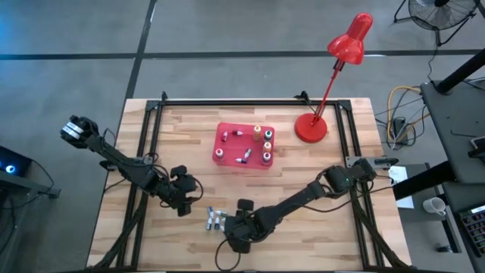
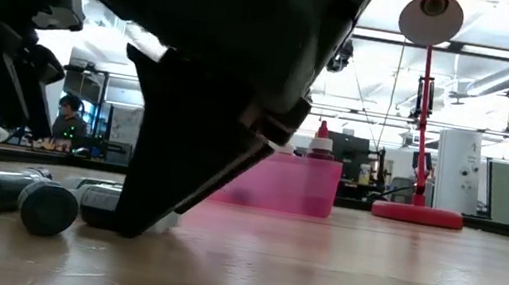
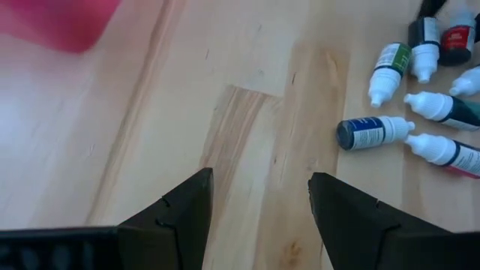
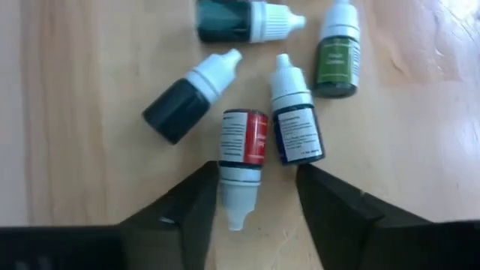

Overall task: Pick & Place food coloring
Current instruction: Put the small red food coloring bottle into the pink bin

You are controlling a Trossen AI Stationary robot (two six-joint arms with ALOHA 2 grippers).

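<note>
Right gripper (image 4: 255, 199) straddles the small red-labelled, white-capped dropper bottle (image 4: 241, 161) lying on the wooden counter (image 1: 318, 227), jaws closing, not yet clamped. Risk: the touching blue-labelled bottle (image 4: 296, 127) gets nudged or pinched.

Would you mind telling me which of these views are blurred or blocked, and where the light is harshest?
Low view: the right gripper looms dark and unfocused, blocking most of the scene, and bright ceiling lights glare behind. Right wrist view: the bottles are soft, including the red-labelled bottle between the jaws. High view: evenly lit, with the red tray clear.
</note>
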